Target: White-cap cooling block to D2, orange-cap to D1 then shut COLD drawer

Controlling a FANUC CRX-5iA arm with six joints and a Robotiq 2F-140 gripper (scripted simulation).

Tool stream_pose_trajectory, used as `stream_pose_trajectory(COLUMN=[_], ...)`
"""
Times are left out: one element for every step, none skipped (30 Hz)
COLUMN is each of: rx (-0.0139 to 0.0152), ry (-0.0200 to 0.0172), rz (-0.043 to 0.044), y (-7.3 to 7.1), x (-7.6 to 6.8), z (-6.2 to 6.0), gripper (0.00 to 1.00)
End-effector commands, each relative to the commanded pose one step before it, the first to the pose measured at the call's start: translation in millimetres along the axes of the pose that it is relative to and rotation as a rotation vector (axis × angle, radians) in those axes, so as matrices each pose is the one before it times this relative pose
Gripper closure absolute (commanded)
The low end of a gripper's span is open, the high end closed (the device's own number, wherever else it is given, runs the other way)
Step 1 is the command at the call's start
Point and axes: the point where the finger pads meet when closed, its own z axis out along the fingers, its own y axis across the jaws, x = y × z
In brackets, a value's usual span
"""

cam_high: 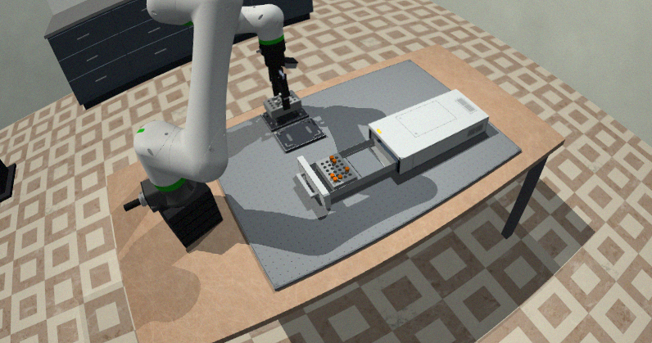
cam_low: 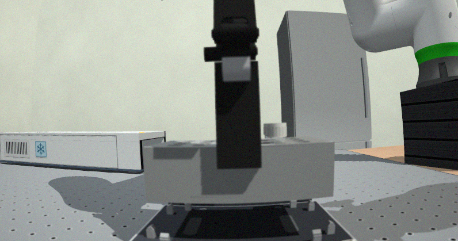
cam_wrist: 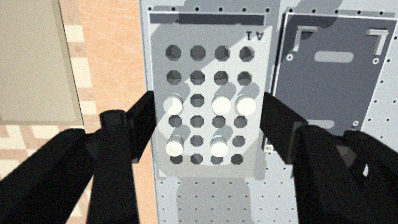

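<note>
My gripper [cam_high: 283, 100] is shut on the grey cooling block with white-capped tubes [cam_high: 282, 106], gripping its two long sides. In the wrist view the fingers flank the block [cam_wrist: 210, 100], and several white caps [cam_wrist: 221, 105] sit in its bores. In the exterior view the block [cam_low: 238, 170] is level over slot D2 [cam_low: 237, 223], its underside down at the locators; I cannot tell if it rests on the plate. Slot D1 [cam_high: 301, 134] is bare, also in the wrist view [cam_wrist: 330, 75]. The orange-capped block [cam_high: 337, 172] sits in COLD's open drawer [cam_high: 350, 167].
COLD [cam_high: 428, 128] stands on the grey deck at the right, its yellow lamp [cam_high: 378, 130] lit. The drawer's front panel [cam_high: 314, 187] juts toward the arm's base. The arm's base [cam_high: 182, 204] stands at the deck's left edge.
</note>
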Motion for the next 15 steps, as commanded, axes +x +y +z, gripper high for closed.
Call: stream_pose_trajectory(rx=[0.00101, 0.0, 0.0, 0.0, 0.0, 0.0, 0.0, 0.0, 0.0, 0.0, 0.0, 0.0, 0.0, 0.0, 0.0], ry=[0.00176, 0.0, 0.0, 0.0, 0.0, 0.0, 0.0, 0.0, 0.0, 0.0, 0.0, 0.0, 0.0, 0.0, 0.0], rz=[-0.00036, 0.0, 0.0, 0.0, 0.0, 0.0, 0.0, 0.0, 0.0, 0.0, 0.0, 0.0, 0.0, 0.0, 0.0], y=[-0.43, 0.0, 0.0, 0.0, 0.0, 0.0, 0.0, 0.0, 0.0, 0.0, 0.0, 0.0, 0.0, 0.0, 0.0], x=[0.71, 0.0, 0.0, 0.0, 0.0, 0.0, 0.0, 0.0, 0.0, 0.0, 0.0, 0.0, 0.0, 0.0, 0.0], z=[-2.81, -0.58, -0.55, -0.52, -0.49, -0.47, -0.44, -0.42, -0.39, -0.37, -0.35, 0.0, 0.0, -0.31, -0.3], gripper=[0.9, 0.9, 0.9, 0.9, 0.9, 0.9, 0.9, 0.9, 0.9, 0.9, 0.9, 0.9, 0.9, 0.9, 0.9])
